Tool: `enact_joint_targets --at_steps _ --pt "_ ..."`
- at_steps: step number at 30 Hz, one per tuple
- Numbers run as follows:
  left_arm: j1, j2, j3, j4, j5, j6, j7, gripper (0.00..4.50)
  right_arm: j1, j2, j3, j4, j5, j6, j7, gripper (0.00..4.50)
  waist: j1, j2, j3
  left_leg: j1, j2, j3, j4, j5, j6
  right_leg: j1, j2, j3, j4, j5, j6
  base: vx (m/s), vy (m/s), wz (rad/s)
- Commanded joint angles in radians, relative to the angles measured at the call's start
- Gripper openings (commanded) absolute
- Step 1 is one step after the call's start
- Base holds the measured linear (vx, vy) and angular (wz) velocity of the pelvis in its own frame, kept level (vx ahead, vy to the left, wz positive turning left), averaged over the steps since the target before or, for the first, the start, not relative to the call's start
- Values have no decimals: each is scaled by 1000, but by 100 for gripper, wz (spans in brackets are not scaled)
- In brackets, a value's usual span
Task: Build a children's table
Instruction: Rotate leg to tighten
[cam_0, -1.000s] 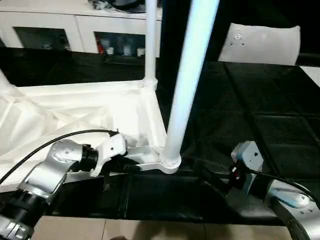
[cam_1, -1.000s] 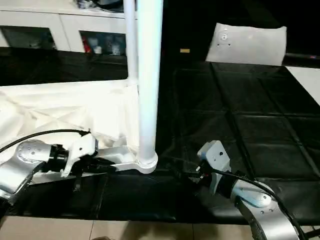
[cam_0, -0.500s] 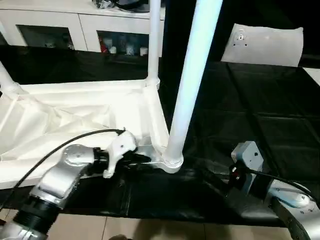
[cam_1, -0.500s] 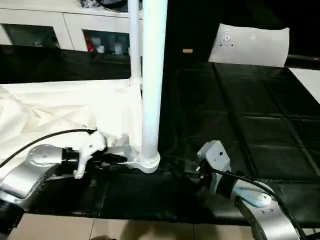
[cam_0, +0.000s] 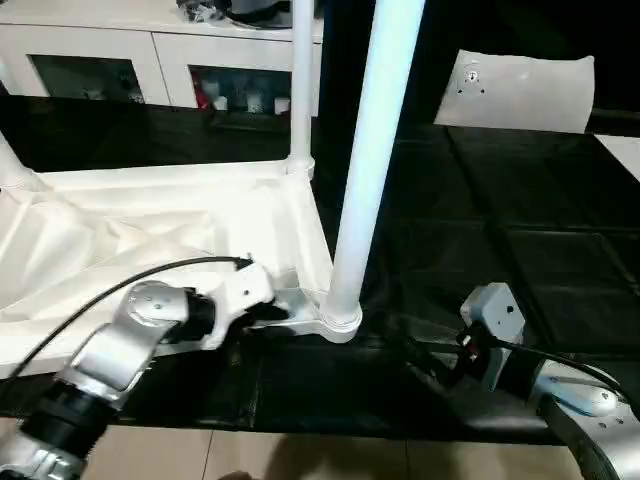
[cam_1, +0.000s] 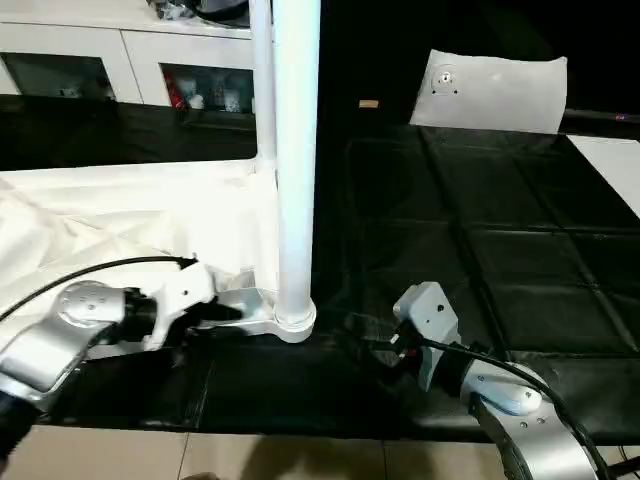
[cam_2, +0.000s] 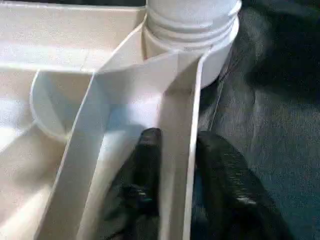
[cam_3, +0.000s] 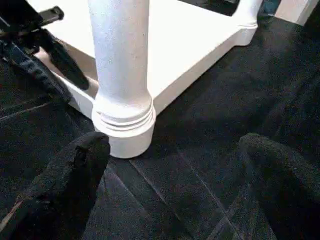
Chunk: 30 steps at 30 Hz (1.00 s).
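The children's table lies upside down on the black mat, its white tabletop (cam_0: 150, 215) ribbed side up. A thick leg (cam_0: 365, 170) stands in the near right corner socket (cam_0: 338, 322). A thinner-looking leg (cam_0: 301, 80) rises from the far corner, and another leg (cam_0: 12, 165) shows at the far left. My left gripper (cam_0: 275, 313) is at the front rim just left of the near socket. In the left wrist view its fingers (cam_2: 150, 150) are open astride the thin rim wall (cam_2: 177, 130). My right gripper (cam_3: 175, 165) rests low on the mat, right of that leg, fingers wide apart and holding nothing.
A flat white sheet with a small round mark (cam_0: 520, 90) lies at the back right. White cabinets (cam_0: 150, 60) line the back. The black quilted mat (cam_0: 500, 230) stretches right of the table. Beige floor (cam_0: 300, 455) borders the mat's front edge.
My left gripper slid right along the front rim toward the corner socket, opened, and now straddles the rim wall. The right arm has stayed put. The camera shifted slightly.
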<state>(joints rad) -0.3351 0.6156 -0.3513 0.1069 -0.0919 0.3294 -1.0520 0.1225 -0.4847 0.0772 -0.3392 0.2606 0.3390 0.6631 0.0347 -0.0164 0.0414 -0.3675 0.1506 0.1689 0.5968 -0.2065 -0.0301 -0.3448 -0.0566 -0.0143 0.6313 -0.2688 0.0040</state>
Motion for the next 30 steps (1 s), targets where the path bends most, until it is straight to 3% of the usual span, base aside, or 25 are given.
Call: enact_joint_targets --at_steps 1,6,7,10,12,13,21,25,30 --pt "28 20 -19 -18 14 46 -28 102 -11 -10 0 17 -11 -7 5 450 5 1 -37 15 82 -32 -80 -150 39 18 -89 41 -75 3 -234 0 0 0" --pt "28 16 -8 -5 33 16 4 72 -20 -8 4 22 -10 -7 6 450 7 -1 -39 13 80 -31 -75 -115 57 20 -88 40 -72 62 -239 0 0 0" --pt "26 16 -8 0 36 7 10 40 -22 -7 5 23 -10 -6 6 450 7 -1 -39 12 79 -31 -75 -116 60 20 -88 40 -72 61 -239 0 0 0" --pt "19 0 -12 23 39 -13 15 35 -37 -7 7 32 -3 -2 15 450 7 -3 -36 14 80 -30 -78 -143 53 18 -89 40 -77 9 -236 0 0 0" --pt "18 -4 -11 27 41 -19 15 25 -44 -9 7 36 1 0 20 450 6 2 -36 14 81 -31 -79 -154 45 17 -89 40 -78 -16 -234 0 0 0" --pt "13 -8 -12 37 44 -34 9 6 -59 -14 9 45 18 8 42 450 5 2 -37 16 81 -31 -79 -161 42 17 -88 40 -77 -18 -232 0 0 0" --pt "-21 -14 -52 90 41 -133 -83 3 -159 -29 29 121 127 13 228 450 7 0 -43 13 79 -28 -71 -114 74 20 -91 39 -70 69 -254 0 0 0" --pt "-60 -17 -102 140 67 -248 -182 0 -265 -45 80 257 100 -28 357 411 10 -4 -46 14 78 -26 -68 -94 84 20 -90 36 -68 80 -272 0 0 0" --pt "-93 -17 -133 152 84 -303 -235 0 -323 -56 116 329 72 -59 417 368 21 -7 -50 15 80 -23 -63 -53 105 21 -93 35 -59 146 -285 0 0 0"
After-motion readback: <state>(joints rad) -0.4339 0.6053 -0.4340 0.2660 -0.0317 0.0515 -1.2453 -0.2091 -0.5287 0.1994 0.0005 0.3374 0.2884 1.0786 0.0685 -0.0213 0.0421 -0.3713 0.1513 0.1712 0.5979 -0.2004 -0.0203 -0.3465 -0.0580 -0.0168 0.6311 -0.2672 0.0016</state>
